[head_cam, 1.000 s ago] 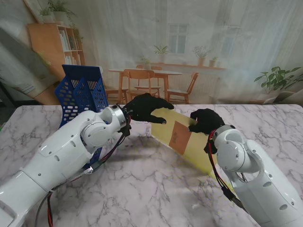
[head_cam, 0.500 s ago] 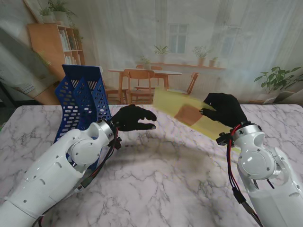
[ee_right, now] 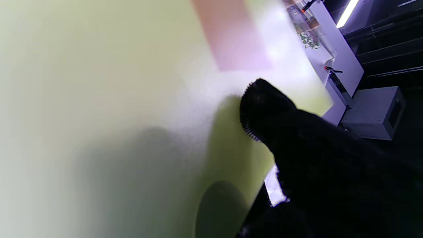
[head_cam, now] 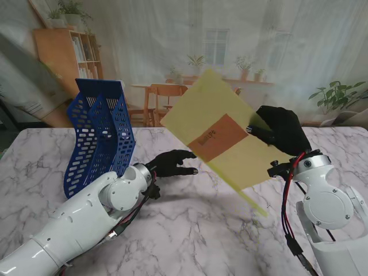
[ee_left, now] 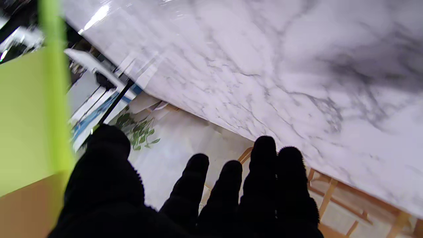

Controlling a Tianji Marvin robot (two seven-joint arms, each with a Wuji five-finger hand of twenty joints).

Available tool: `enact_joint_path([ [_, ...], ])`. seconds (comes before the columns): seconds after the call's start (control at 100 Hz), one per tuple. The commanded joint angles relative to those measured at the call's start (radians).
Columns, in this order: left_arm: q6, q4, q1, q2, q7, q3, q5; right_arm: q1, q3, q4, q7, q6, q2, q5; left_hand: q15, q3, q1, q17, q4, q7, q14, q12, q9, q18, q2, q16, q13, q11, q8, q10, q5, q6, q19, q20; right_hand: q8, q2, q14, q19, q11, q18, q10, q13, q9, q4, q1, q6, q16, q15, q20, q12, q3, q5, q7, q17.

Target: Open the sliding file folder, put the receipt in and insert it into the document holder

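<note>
Right of centre, right robot hand clamped on yellow file folder, lifted clear off marble surface, tilted, brown receipt showing inside. Left robot hand low over surface near centre, fingers spread, holding nothing. Blue document holder stands far left, well apart from folder.
</note>
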Motion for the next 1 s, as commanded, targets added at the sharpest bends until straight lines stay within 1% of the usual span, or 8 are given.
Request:
enact_joint_path([
  [0.0, 0.005, -0.008, 0.011, -0.025, -0.02, 0.006, -0.032, -0.013, 0.005, -0.02, 0.002, -0.01, 0.0, 0.003, -0.033, -0.035, -0.051, -0.024, -0.009, -0.038, 0.009, -0.031, -0.08, -0.036, -0.019, -0.017, -0.044, -0.027, -0.022, 0.011, -0.076, 0.005, -0.026, -0.018, 0.03, 0.034, -0.079, 0.011, 0.057, -0.011, 0.023, 0.014, 0.039, 0.022, 0.051, -0.077, 0.005, 0.017, -0.009, 0.017, 0.05, 0.0, 0.025, 0.005],
  [0.23, 0.013, 0.007, -0.003, -0.067, -0.009, 0.051, -0.18, -0.034, 0.012, -0.049, 0.029, -0.005, 0.002, 0.054, -0.046, -0.034, -0.092, -0.027, -0.011, -0.12, 0.005, -0.055, -0.157, -0.053, -0.092, -0.04, -0.069, -0.047, -0.077, 0.024, -0.232, 0.049, -0.049, -0.03, 0.029, 0.037, -0.079, 0.009, 0.056, -0.01, 0.025, 0.014, 0.039, 0.023, 0.054, -0.075, 0.006, 0.014, -0.005, 0.018, 0.044, -0.001, 0.025, 0.005],
  [0.35, 0.012, 0.036, -0.019, -0.095, -0.003, 0.071, -0.269, -0.043, 0.015, -0.054, 0.035, -0.008, 0.002, 0.073, -0.039, -0.028, -0.085, -0.021, -0.013, -0.122, -0.005, -0.056, -0.18, -0.063, -0.123, -0.043, -0.064, -0.046, -0.091, 0.008, -0.274, -0.014, -0.05, -0.031, 0.028, 0.038, -0.078, 0.007, 0.056, -0.008, 0.027, 0.014, 0.039, 0.024, 0.056, -0.072, 0.006, 0.013, -0.004, 0.018, 0.042, -0.002, 0.024, 0.004],
  [0.58, 0.02, 0.072, -0.042, -0.138, -0.001, 0.097, -0.396, -0.063, 0.025, -0.063, 0.049, -0.006, 0.003, 0.11, -0.038, -0.024, -0.061, -0.002, -0.016, -0.094, -0.01, -0.052, -0.175, -0.064, -0.168, -0.049, -0.046, -0.032, -0.081, -0.005, -0.255, -0.068, -0.039, -0.027, 0.027, 0.043, -0.073, 0.002, 0.055, -0.004, 0.029, 0.014, 0.037, 0.026, 0.061, -0.066, 0.007, 0.01, -0.001, 0.02, 0.035, -0.003, 0.025, 0.001],
  [0.74, -0.008, 0.078, -0.047, -0.138, -0.016, 0.109, -0.405, -0.067, 0.026, -0.065, 0.041, -0.002, 0.001, 0.107, -0.034, -0.007, 0.015, 0.012, -0.012, -0.066, -0.026, -0.044, -0.15, -0.065, -0.237, -0.051, -0.025, -0.016, -0.065, -0.031, -0.216, -0.073, -0.031, -0.023, 0.027, 0.045, -0.073, -0.002, 0.056, 0.001, 0.028, 0.014, 0.035, 0.027, 0.063, -0.067, 0.007, 0.009, 0.002, 0.022, 0.031, -0.004, 0.025, -0.001],
  [0.84, -0.01, 0.084, -0.044, -0.133, -0.021, 0.108, -0.393, -0.071, 0.033, -0.065, 0.036, -0.004, 0.0, 0.114, -0.035, 0.082, 0.152, 0.025, 0.03, -0.053, -0.037, -0.038, -0.143, -0.074, -0.197, -0.055, -0.014, -0.006, -0.057, -0.046, -0.195, -0.091, -0.029, -0.023, 0.027, 0.047, -0.073, -0.002, 0.056, 0.002, 0.03, 0.014, 0.034, 0.027, 0.063, -0.065, 0.008, 0.009, 0.003, 0.022, 0.029, -0.005, 0.024, -0.001],
  [0.95, -0.007, 0.096, -0.042, -0.129, -0.022, 0.106, -0.376, -0.072, 0.039, -0.063, 0.029, -0.012, -0.001, 0.105, -0.033, 0.382, 0.174, 0.025, 0.195, -0.034, -0.04, -0.028, -0.145, -0.079, -0.168, -0.056, -0.016, 0.006, -0.041, -0.062, -0.18, -0.105, -0.027, -0.023, 0.028, 0.048, -0.072, -0.003, 0.056, 0.002, 0.029, 0.014, 0.033, 0.028, 0.063, -0.064, 0.008, 0.008, 0.005, 0.023, 0.027, -0.005, 0.024, -0.002],
  [0.99, -0.006, 0.099, -0.043, -0.124, -0.034, 0.105, -0.371, -0.073, 0.041, -0.063, 0.026, -0.012, -0.002, 0.105, -0.034, 0.462, 0.174, 0.022, 0.219, -0.032, -0.041, -0.028, -0.151, -0.08, -0.17, -0.056, -0.021, 0.006, -0.039, -0.061, -0.179, -0.098, -0.03, -0.024, 0.028, 0.049, -0.072, -0.004, 0.056, 0.002, 0.029, 0.014, 0.033, 0.028, 0.063, -0.065, 0.008, 0.008, 0.005, 0.023, 0.027, -0.006, 0.024, -0.002],
])
